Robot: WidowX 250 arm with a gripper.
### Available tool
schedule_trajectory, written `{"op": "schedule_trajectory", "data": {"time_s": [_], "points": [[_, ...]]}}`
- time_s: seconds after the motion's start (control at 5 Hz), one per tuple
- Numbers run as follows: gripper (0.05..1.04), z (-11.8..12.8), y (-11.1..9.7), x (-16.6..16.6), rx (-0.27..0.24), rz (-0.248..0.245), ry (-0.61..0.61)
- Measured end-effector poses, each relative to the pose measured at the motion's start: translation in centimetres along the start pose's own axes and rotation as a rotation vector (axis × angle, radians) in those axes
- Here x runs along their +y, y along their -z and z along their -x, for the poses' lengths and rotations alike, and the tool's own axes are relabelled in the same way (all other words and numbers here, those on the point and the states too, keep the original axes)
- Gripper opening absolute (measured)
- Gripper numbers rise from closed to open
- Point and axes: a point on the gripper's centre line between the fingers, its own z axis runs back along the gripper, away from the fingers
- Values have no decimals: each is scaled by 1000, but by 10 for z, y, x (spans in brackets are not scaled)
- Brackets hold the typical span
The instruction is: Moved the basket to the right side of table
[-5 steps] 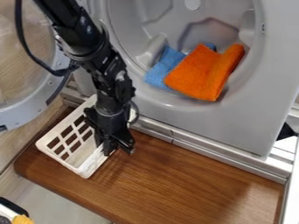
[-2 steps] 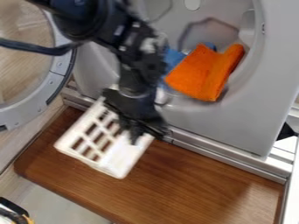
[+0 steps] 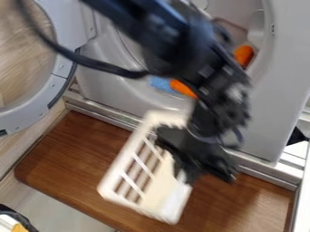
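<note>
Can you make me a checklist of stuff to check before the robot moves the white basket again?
1. Gripper at the basket: ok, it is at the basket's right-hand side in the picture.
2. Grip firm enough to move it: ok, the basket is moving with the gripper.
3. Basket on the right side of the table: not ok, it is nearer the middle.
4. Basket resting flat on the wood: not ok, it is held up and tilted.
5. Basket away from the open round door: ok, there is a gap between them.
6. Orange cloth and blue cloth out of the basket's way: ok, both are in the machine's round opening.
</note>
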Motion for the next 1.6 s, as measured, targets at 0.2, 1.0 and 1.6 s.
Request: {"op": "schedule_trajectory", "data": {"time_s": [0.2, 1.0, 1.6], "points": [[91, -7, 12, -36, -5, 12, 13], [126, -12, 34, -109, 44, 72, 47], [925, -9, 37, -109, 26, 97, 89]]}}
